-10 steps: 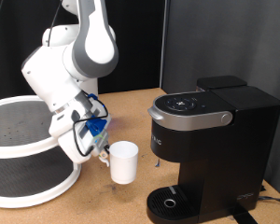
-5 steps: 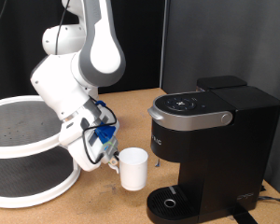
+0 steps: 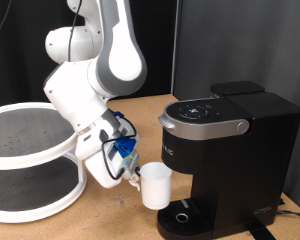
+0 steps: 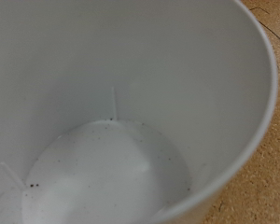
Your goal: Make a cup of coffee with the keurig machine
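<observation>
One cup (image 3: 155, 185), small, white, hangs just off the tabletop (image 3: 110, 215) at the gripper (image 3: 133, 178), close beside the keurig machine (image 3: 225, 155) on the ext. view's left of it. Gripper sits at the cup's left rim/handle side, but the fingers are small and partly hidden by black cabling and the blue mount; still, the cup hangs from them, so they are closed on its handle. Cup is upright, its base near the round drip tray (image 3: 180, 217) at the machine's front, slightly up and left of it in that view, not on it. Wrist view is filled almost wholly by the cup's inside (image 4: 121, 112): white wall, pale bottom w/ a few dark specks, rim curving down one side, a strip of brown cork-like surface (image 4: 261, 168) beyond the rim. No fingers show in that view. Machine is black, boxy, w/ silver-grey curved lid handle (image 3: 205, 127) shut down and button panel (image 3: 197, 111) on top. White arm (image 3: 95, 75) bends down from the ext. view's top left to the cup. Behind it, at the ext. view's left, stands a white two-tier round rack (image 3: 30, 160). Backdrop is dark curtain (image 3: 240, 40).
</observation>
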Controlling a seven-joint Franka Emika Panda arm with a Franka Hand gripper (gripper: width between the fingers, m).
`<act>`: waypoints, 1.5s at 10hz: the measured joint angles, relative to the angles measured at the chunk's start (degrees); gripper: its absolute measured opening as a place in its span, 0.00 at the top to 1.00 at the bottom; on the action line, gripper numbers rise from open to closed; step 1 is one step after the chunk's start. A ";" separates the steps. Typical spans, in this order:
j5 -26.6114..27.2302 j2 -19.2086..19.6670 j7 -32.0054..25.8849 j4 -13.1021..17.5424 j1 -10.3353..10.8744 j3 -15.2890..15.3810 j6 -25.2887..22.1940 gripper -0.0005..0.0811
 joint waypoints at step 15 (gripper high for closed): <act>7.75 6.34 -1.56 5.29 0.45 7.58 2.95 0.91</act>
